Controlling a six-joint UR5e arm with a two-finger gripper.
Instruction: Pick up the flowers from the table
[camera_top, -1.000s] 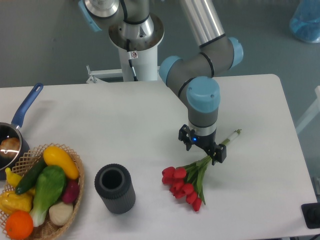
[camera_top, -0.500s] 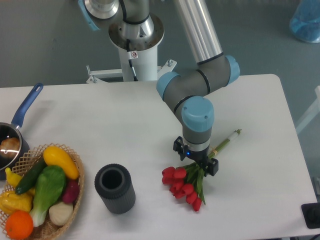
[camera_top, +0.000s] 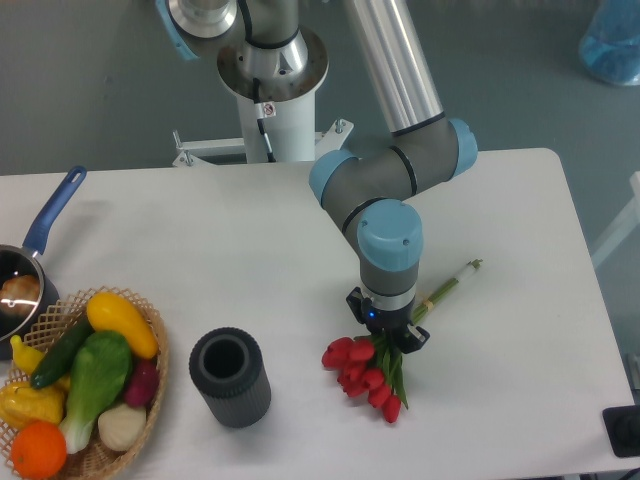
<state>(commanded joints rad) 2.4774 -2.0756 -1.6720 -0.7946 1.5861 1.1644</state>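
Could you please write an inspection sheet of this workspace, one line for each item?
Surface: white table, flat, rounded corners.
Job's things: flowers lying on the table, stems towards far right.
Clutter: dark cylinder upright; wicker basket of vegetables; blue-handled pan at left edge.
Grippers: gripper low over the flower stems; jaw state hidden.
Cables: black cable on the robot base.
Surroundings: grey floor; blue object top right.

Smooth matt white table (camera_top: 250, 260). Glossy red buds and waxy green leaves on the flowers (camera_top: 372, 375), plastic-looking. Matt black gripper (camera_top: 388, 333) below satin grey and pale blue arm (camera_top: 390, 225) shells. Ribbed matt dark cylinder (camera_top: 230, 378). Woven wicker basket (camera_top: 150, 385), shiny vegetables (camera_top: 95, 375). Glossy blue pan handle (camera_top: 52, 213).
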